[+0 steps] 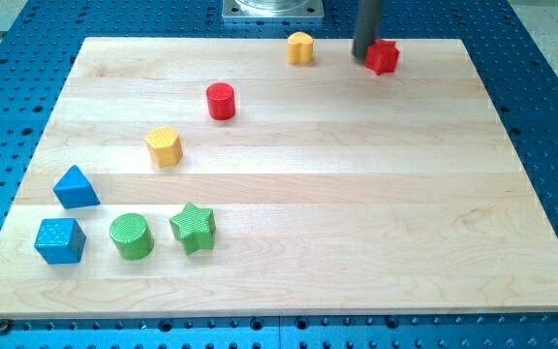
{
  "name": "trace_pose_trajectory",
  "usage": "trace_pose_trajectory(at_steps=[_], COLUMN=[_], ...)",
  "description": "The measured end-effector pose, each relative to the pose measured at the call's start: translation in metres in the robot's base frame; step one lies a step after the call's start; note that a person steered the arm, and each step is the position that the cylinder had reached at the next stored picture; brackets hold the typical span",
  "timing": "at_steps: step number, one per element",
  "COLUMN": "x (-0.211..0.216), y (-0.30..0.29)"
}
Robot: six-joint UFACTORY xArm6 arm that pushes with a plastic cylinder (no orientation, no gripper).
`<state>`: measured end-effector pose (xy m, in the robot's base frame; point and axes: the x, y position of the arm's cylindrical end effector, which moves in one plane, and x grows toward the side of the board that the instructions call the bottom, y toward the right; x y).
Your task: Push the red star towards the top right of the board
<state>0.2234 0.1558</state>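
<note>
The red star (384, 57) lies near the board's top edge, right of the middle. My tip (363, 56) stands at the star's left side, touching or almost touching it. The dark rod rises from there out of the view's top.
A yellow block (300, 47) sits left of my tip at the top edge. A red cylinder (221, 101) and a yellow hexagon (164, 145) lie at the upper left. A blue triangle (75, 186), blue cube (59, 239), green cylinder (131, 236) and green star (194, 227) group at the lower left.
</note>
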Motion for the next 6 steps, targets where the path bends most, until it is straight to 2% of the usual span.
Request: trace_pose_trajectory(at_steps=[1,2,4,5,6], x=[0.026,0.069,0.032,0.02,-0.023], y=[-0.056,-0.048,0.006,-0.037,-0.068])
